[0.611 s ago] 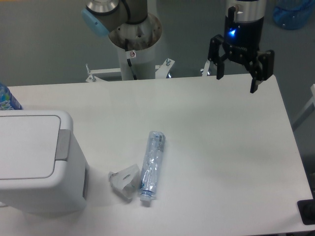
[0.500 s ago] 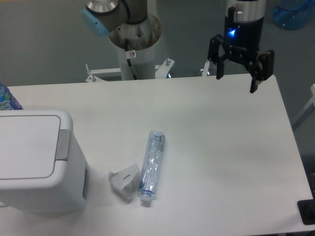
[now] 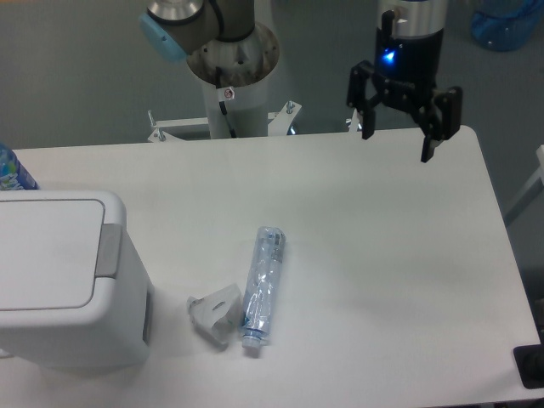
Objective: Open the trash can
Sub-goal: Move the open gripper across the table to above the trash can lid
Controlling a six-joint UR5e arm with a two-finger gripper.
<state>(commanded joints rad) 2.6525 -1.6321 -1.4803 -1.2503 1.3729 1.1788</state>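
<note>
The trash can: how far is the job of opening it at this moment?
Nothing looks done: the trash can has its flat lid down. The gripper hangs open and empty above the table's far right edge, far from the can. Left: reach the grey tab and open the lid.

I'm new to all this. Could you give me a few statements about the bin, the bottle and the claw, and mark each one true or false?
1. The trash can has its lid down. True.
2. The gripper is pressing the grey push tab. False: it hangs open above the table's far right part, well away from the bin.
3. The crushed bottle lies on the table. True.
4. The bottle is inside the bin. False: it lies to the bin's right.
</note>
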